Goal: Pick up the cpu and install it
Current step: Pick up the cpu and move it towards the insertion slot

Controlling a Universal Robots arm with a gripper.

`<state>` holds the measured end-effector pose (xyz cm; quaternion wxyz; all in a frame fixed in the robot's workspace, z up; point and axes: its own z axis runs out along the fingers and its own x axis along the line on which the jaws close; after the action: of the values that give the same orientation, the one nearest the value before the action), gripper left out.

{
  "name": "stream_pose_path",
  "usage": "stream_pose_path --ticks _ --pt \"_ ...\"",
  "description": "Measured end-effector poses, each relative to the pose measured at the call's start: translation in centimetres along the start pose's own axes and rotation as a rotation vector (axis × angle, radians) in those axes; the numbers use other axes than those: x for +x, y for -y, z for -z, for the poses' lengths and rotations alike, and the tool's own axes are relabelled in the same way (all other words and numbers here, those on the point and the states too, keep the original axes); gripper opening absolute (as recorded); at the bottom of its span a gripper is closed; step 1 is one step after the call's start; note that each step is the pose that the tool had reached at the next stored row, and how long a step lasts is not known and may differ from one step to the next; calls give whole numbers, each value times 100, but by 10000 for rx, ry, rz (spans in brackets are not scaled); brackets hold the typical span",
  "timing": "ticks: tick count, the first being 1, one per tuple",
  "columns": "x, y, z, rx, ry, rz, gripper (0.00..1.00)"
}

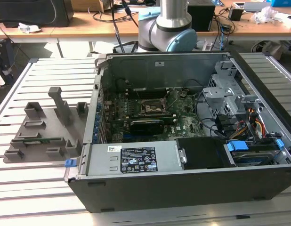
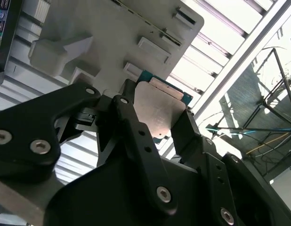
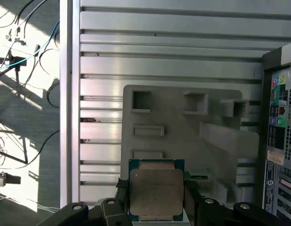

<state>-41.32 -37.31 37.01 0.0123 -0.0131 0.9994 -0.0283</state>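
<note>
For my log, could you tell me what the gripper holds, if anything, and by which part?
The gripper holds the cpu, its fingers clamping two opposite side edges.

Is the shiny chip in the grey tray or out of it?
Out. The gripper holds the cpu by its edges, well above the grey tray.

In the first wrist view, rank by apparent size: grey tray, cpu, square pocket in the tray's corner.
1. grey tray
2. cpu, though it sits nearer the camera, which enlarges it
3. square pocket
</note>
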Motion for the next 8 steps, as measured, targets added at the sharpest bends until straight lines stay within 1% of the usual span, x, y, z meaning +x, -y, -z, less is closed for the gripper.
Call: stream_pose_path --ticks 1,3,6,7,8 --pt "-1 1 19 0 0 0 55" --pt "-3 7 115 1 0 0 55" --pt "-4 9 160 -13 2 1 55" --pt "-4 11 175 -75 4 0 55" --pt "-5 12 203 -266 5 -6 55"
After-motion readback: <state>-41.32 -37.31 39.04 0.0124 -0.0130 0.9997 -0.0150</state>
